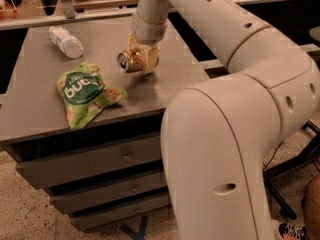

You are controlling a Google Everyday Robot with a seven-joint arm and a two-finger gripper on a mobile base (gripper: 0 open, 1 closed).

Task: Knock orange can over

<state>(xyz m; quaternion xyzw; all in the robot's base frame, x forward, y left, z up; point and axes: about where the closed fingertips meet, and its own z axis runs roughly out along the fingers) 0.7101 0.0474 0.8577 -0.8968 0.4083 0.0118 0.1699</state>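
Orange can [125,61] is tipped sideways, clamped in the gripper [141,60], its silver top pointing left. The green bag [84,91] lies left of the gripper and nearer the camera.

Robot lab: tool [136,62] over drawer cabinet [90,159]

Cream arm [225,134], tan hand [141,60] above cabinet [45,115]

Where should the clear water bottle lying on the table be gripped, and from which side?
Probably best: grip the water bottle across its round middle, coming straight down from above. It lies on its side on the table, so both flanks are exposed. The gripper is at the orange can, mid-table.
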